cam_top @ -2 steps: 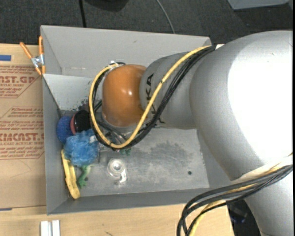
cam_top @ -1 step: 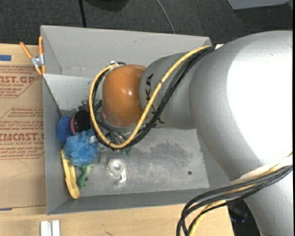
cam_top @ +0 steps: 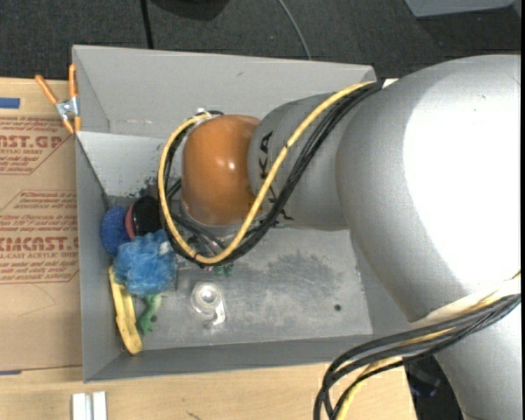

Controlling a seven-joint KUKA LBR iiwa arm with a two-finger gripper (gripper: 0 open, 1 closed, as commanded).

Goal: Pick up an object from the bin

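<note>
From the camera view I have the arm (cam_top: 437,173) reaching in from the right across the grey bin (cam_top: 245,68). Its orange wrist cover (cam_top: 217,169), ringed by yellow and black cables (cam_top: 166,182), sits over the bin's left half. The gripper (cam_top: 197,233) is tucked under that cover, and I cannot tell whether it is apart or together, or clamped on anything.

The nearest thing to it is a blue ruffled pouf (cam_top: 145,266) on the bin floor, just left of the gripper and touching or almost touching the cable loop. Taking the pouf as my marker:
- A blue ball (cam_top: 114,226) lies just above-left of it.
- A black round piece with a red spot (cam_top: 145,215) is directly above it, beside the cables.
- A yellow curved strip (cam_top: 122,315) runs down from its lower left edge.
- A small green piece (cam_top: 149,311) lies just below it.
- A clear plastic piece (cam_top: 207,303) lies apart, to its lower right.
</note>
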